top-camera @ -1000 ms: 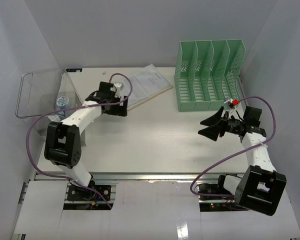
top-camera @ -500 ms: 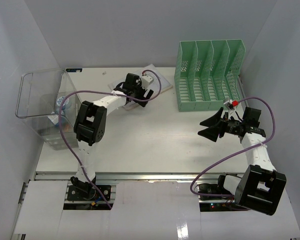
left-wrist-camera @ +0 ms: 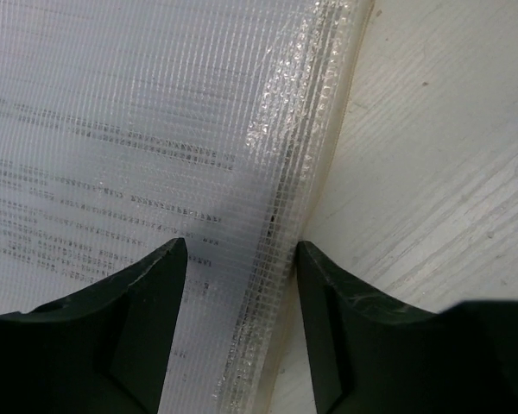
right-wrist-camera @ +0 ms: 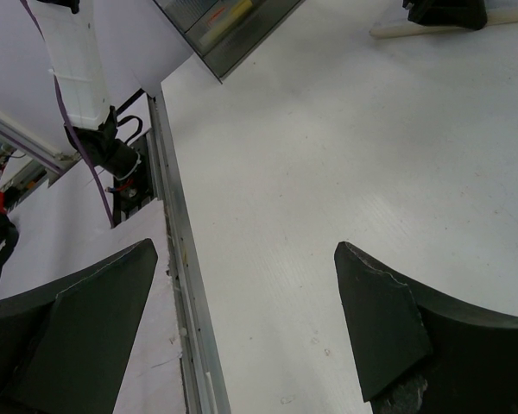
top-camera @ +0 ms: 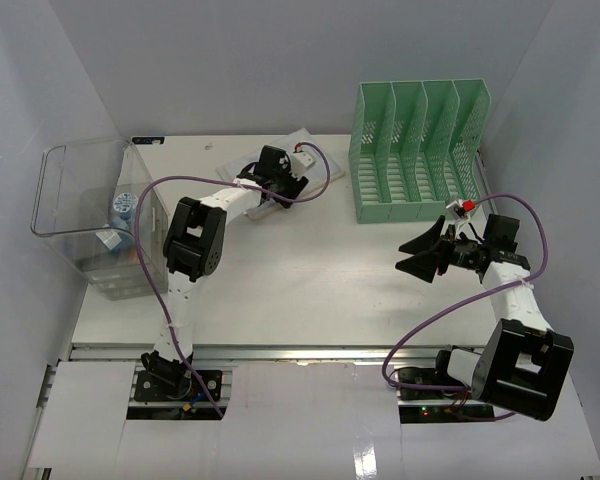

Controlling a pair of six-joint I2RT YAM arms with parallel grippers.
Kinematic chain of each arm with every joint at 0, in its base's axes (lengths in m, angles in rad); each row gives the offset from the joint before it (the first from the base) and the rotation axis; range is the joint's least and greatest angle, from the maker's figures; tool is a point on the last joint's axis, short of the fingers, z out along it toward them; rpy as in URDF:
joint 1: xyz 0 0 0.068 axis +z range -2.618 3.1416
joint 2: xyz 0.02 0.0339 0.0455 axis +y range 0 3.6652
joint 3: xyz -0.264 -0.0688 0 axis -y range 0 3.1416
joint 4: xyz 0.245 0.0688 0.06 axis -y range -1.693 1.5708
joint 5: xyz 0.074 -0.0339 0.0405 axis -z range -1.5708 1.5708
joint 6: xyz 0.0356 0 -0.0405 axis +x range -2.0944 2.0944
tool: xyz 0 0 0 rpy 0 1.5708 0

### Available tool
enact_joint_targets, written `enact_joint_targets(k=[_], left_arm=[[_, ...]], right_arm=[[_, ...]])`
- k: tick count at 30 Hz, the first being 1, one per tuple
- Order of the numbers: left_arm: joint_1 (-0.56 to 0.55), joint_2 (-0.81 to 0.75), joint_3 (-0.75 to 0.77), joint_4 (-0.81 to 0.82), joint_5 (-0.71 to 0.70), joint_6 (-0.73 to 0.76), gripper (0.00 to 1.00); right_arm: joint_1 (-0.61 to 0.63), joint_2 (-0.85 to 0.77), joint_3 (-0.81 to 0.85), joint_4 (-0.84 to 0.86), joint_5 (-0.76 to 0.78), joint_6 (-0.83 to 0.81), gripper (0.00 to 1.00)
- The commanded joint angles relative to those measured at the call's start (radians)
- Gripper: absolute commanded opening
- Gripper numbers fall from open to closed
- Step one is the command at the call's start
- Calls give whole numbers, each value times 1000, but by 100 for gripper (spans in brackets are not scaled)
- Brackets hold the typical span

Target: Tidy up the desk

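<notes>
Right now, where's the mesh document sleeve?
The sleeve lies far centre on the desk in the top view, between the clear bin and green file rack; the left gripper has its jaws straddling its edge.

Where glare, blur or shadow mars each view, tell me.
Left wrist: glints sparkle along the edge of the mesh document pouch, and the print under it is soft. Right wrist: the desk is washed pale, the right gripper's fingers nearly black. Top external: even light, faint soft shadows, sharp throughout.
</notes>
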Motion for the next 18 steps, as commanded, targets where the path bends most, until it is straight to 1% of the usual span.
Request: enact_joint_targets(k=[1,2,4,5,7,9,11,12,14,15,18], left_arm=[[-6,-5,-22,-21,-13,18,42],[-6,-6,-29,-21,-22,12,37],[-6,-13,-50,-21,-41,1,29],[-5,-20,-56,-22,-56,-4,27],[-3,-33,-77,-21,-79,-26,25],[4,-63,-102,-22,-88,-61,21],[17,-111,-129,-22,-74,-104,14],[23,-142,-152,-21,-58,-117,12],[34,-198,-216,-18,-34,-172,9],[39,-245,-235,-18,-23,-191,7],[57,-376,-347,-10,94,-305,3]], right_arm=[[-3,0,15,-9,-39,-18,90],[-3,-3,14,-9,-36,-20,90],[-3,-7,13,-9,-32,-22,90],[-3,-11,11,-8,-32,-24,90],[-3,-20,10,-12,-31,-32,90],[-3,-30,15,-49,-21,-80,90],[-2,-36,27,-133,-10,-178,90],[-1,-36,39,-165,-4,-215,90],[11,-30,67,-289,4,-360,90],[17,-27,73,-321,8,-400,90],[87,18,92,-451,40,-572,90]])
